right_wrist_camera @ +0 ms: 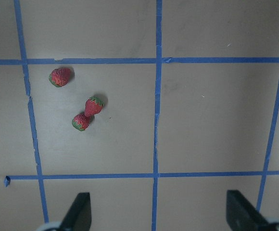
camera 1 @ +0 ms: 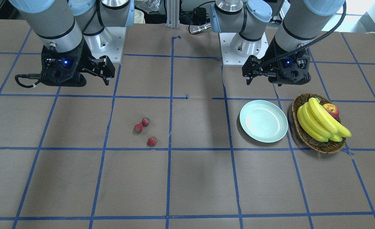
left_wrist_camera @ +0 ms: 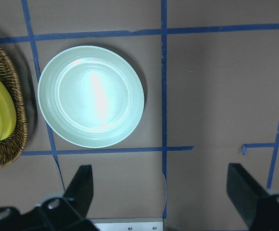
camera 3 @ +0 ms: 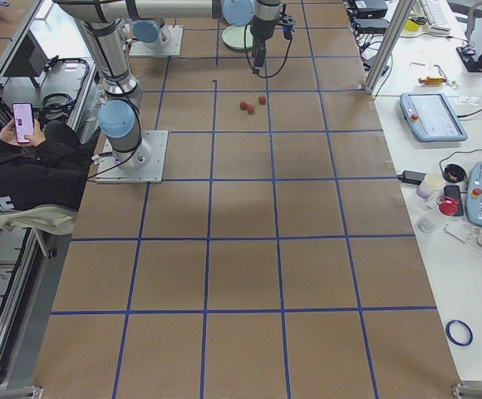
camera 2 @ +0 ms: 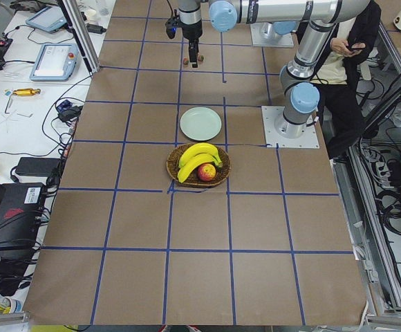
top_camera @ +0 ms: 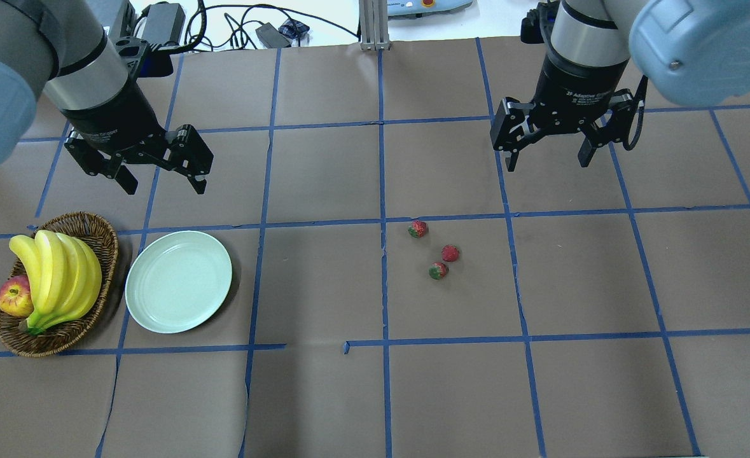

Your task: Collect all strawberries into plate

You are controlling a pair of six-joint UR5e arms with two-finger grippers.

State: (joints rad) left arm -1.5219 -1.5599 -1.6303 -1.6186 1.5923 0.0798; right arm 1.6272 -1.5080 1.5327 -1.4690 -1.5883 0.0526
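Note:
Three small red strawberries lie close together on the brown table right of centre: one [top_camera: 418, 229], one [top_camera: 450, 253] and one [top_camera: 438, 271]. They also show in the right wrist view [right_wrist_camera: 94, 106] and the front view [camera 1: 146, 121]. The pale mint plate [top_camera: 178, 281] lies empty on the left side, also in the left wrist view [left_wrist_camera: 90, 96]. My left gripper [top_camera: 165, 184] hangs open and empty above the table just beyond the plate. My right gripper [top_camera: 548, 164] hangs open and empty, beyond and right of the strawberries.
A brown wicker basket [top_camera: 104, 235] with bananas [top_camera: 56, 273] and an apple [top_camera: 13, 297] stands left of the plate, almost touching it. Blue tape lines grid the table. A seated person [camera 2: 346, 55] is behind the robot bases.

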